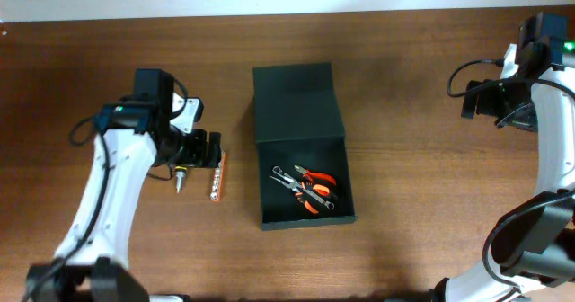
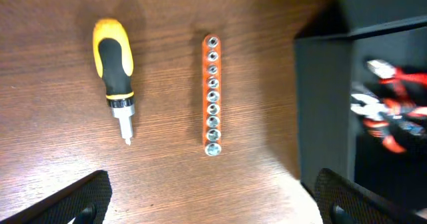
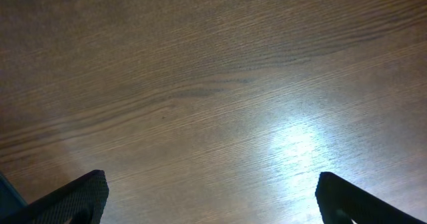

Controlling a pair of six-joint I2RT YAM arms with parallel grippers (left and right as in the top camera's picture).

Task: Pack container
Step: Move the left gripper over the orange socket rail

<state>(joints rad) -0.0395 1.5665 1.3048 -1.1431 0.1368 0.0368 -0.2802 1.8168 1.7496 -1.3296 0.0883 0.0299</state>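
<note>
Both spread apart: left gripper point(image 2: 212, 203), right gripper point(image 3: 212, 203) | left wrist: screwdriver point(image 2: 115, 67), bit rail point(image 2: 211, 96) | overhead: container point(image 1: 295, 109) holds perhaps two pliers point(image 1: 311, 189)

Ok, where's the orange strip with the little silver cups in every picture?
Overhead: orange strip left of centre, just left of the container.
Left wrist: orange strip in the middle, container on its right.
Right wrist: not in it.
Shared landmark: the container, to its right.
</note>
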